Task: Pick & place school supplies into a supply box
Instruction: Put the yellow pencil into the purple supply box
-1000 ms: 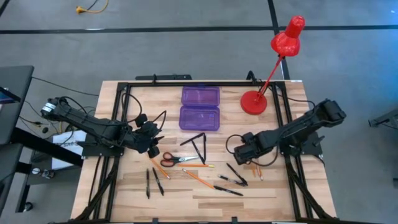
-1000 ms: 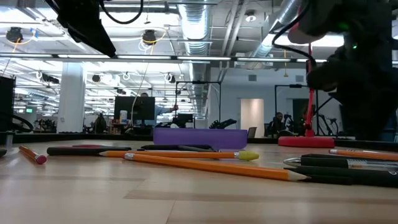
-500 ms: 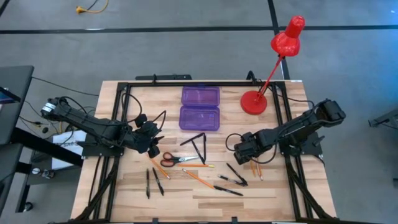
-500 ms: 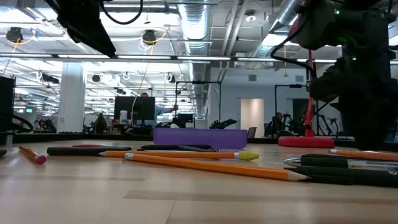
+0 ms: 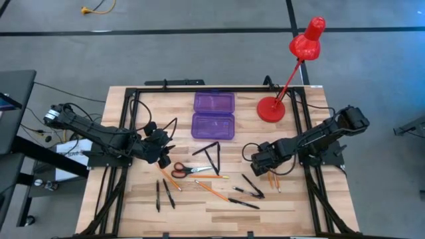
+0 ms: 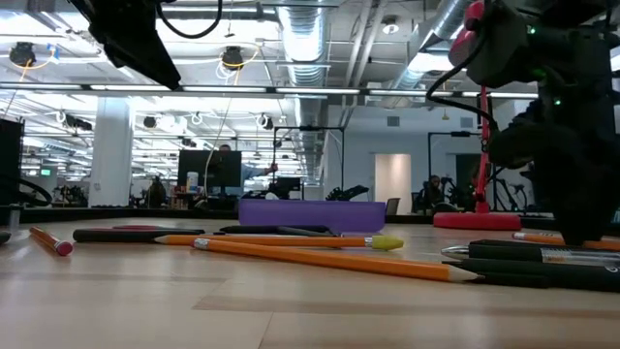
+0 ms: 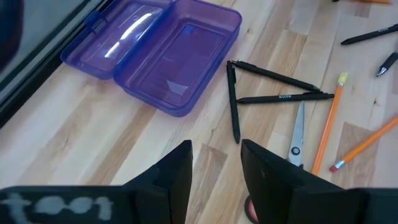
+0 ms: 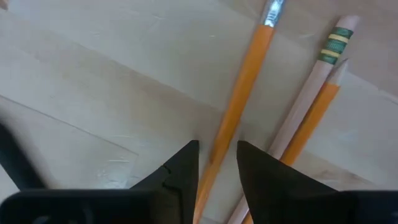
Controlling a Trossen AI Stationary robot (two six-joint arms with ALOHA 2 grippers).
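A: Where is the right claw [image 8: 216, 163]?
B: Low over the pale wood-grain bench [image 5: 285, 206], its dark fingers a narrow gap apart astride a slim orange pencil [image 8: 239, 102], not yet pinching it.
A: And the left claw [image 7: 214, 163]?
B: Slightly parted, empty, near the red-handled scissors [image 5: 189, 170].
A: The box?
B: The translucent purple case [image 5: 213, 116], round-cornered, lies open at the bench's far middle.

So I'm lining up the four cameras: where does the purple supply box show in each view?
High view: supply box lies open at the table's far middle, left of the red lamp base.
Low view: a low purple strip mid-picture, the lamp base to its right.
Left wrist view: open, at upper left.
Right wrist view: not in it.
Shared landmark: the lamp base.
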